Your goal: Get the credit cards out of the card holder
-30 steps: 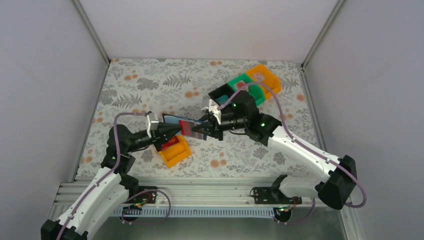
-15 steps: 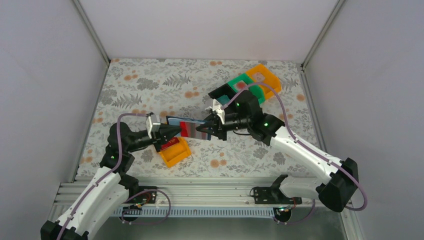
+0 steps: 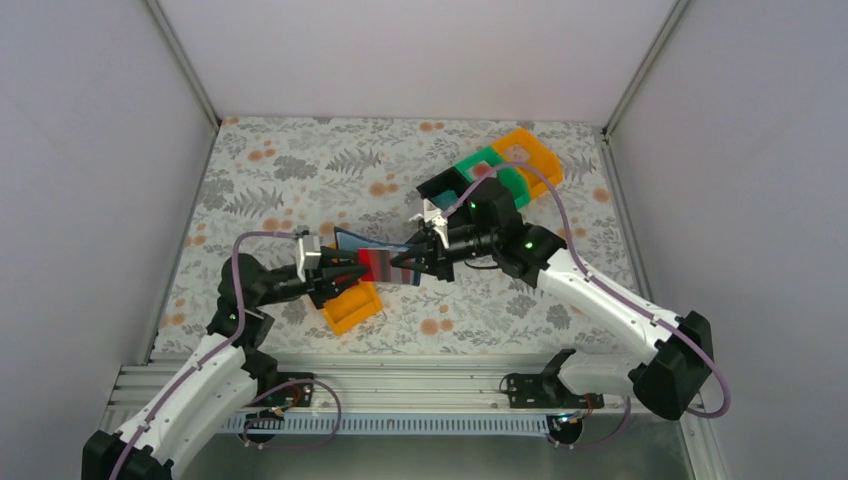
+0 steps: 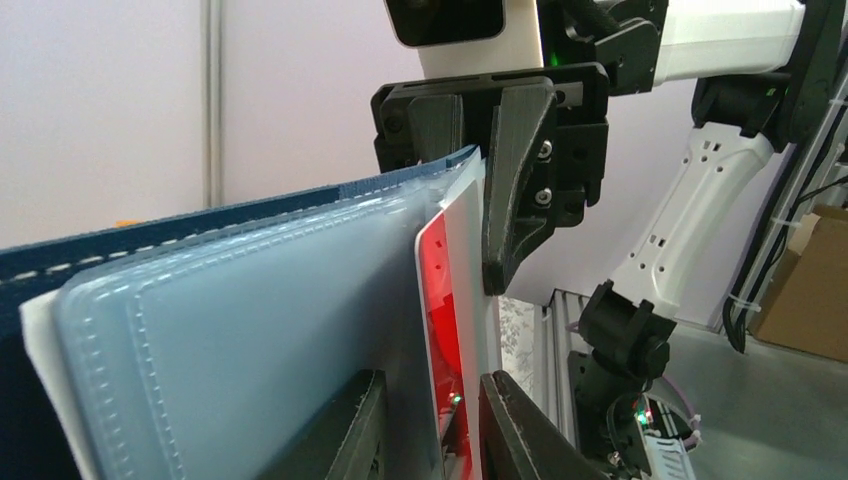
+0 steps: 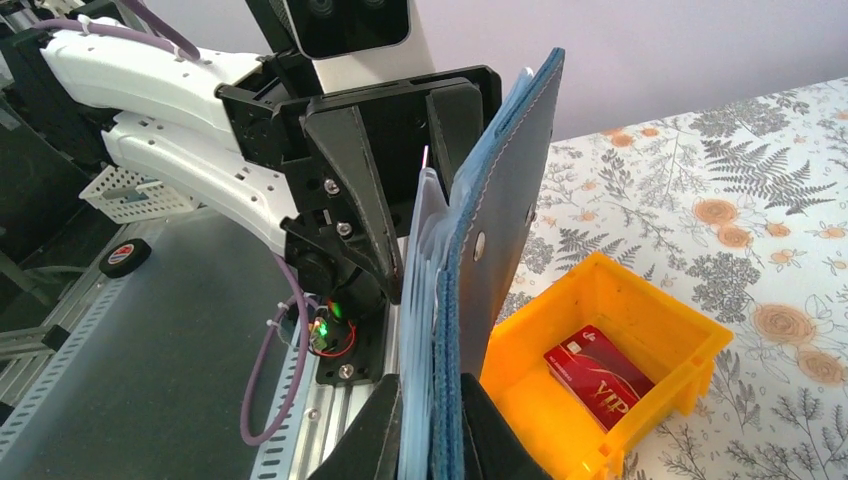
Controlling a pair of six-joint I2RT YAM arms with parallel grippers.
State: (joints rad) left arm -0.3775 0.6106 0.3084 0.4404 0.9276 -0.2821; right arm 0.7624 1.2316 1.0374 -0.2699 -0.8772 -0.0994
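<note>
Card holder (image 5: 508, 190): right jaws clenching it upright
Left jaws: hanging released around red card (image 4: 440, 300)
Bin card (image 5: 597, 375), lower right: showing "VIP"

Both arms reach inward, grippers facing each other nearly tip to tip. Left arm (image 3: 195, 375) sits low with elbow bent, wrist level. Left gripper (image 3: 352, 273) points right, jaws slightly parted, loose either side of the holder (image 5: 505, 190) sleeves. Right arm (image 3: 600, 295) stretches up-left, wrist level. Right gripper (image 3: 413, 262) points left, jaws clamped on holder edge
</note>
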